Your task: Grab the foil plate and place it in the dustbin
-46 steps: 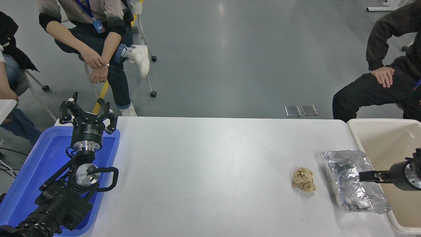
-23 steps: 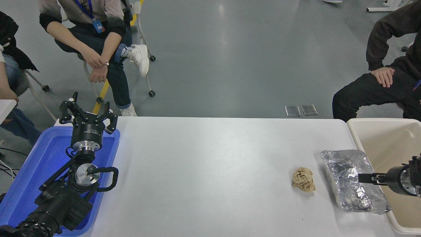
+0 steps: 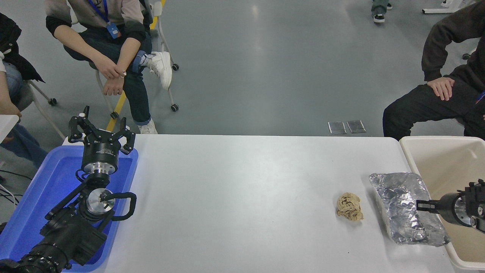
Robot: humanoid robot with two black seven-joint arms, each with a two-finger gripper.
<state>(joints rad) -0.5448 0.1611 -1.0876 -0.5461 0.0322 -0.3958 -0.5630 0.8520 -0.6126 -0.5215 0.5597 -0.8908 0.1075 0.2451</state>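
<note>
The foil plate [image 3: 398, 197] lies crinkled and shiny at the table's right edge, its right side against the rim of the cream-beige dustbin [image 3: 435, 139]. My right gripper [image 3: 419, 205] comes in from the right edge, over the dustbin, and its tip lies over the plate's right half. It shows side-on as one thin dark bar, so whether it is open or shut is hidden. My left gripper [image 3: 101, 131] is parked at the lower left over the blue tray, open and empty.
A crumpled tan paper ball [image 3: 350, 206] lies just left of the foil plate. A blue plastic tray [image 3: 38, 197] sits at the table's left under the left arm. People sit beyond the table's far side at left and right.
My right arm has drawn back a little to the right and slightly down over the foil plate. The plate and the left arm have not moved.
</note>
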